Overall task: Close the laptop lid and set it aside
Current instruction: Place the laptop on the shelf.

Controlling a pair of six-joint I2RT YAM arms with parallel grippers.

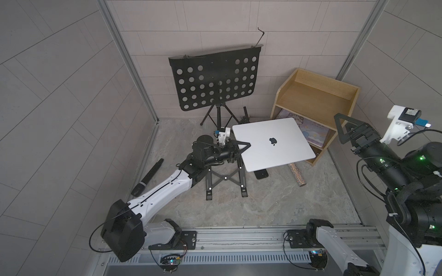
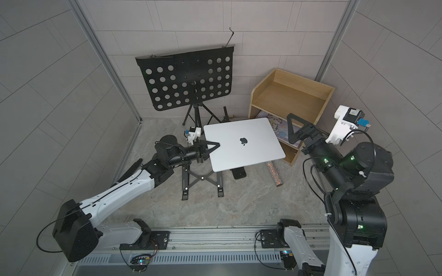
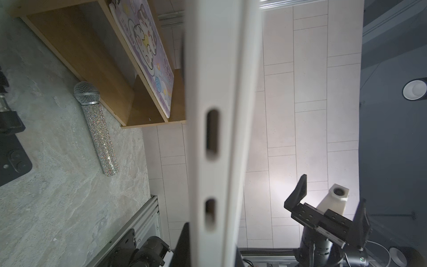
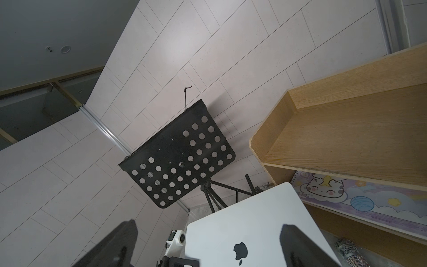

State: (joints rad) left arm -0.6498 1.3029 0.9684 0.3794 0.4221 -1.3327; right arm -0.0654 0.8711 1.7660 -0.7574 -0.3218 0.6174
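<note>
Lid (image 1: 275, 153) already shut — left end effector (image 1: 247, 144) clamps the edge of the laptop (image 2: 244, 153); right end effector (image 4: 208, 224) gapes empty nearby — setting aside remains.

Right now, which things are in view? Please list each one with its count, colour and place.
laptop: 1, silver, lid shut, held up above the folding stand
folding stand: 1, black, on the table
phone: 1, black, on the table, partly under the laptop
music stand: 1, black, at the back
shelf: 1, wooden, back right
notebook: 1, pastel, in the shelf's middle compartment
glitter mic: 1, silver, on the table before the shelf
black mic: 1, black, far left on the table
left gripper: 1, black, shut on the laptop's edge
right gripper: 1, black, open, in the air right of the laptop
</note>
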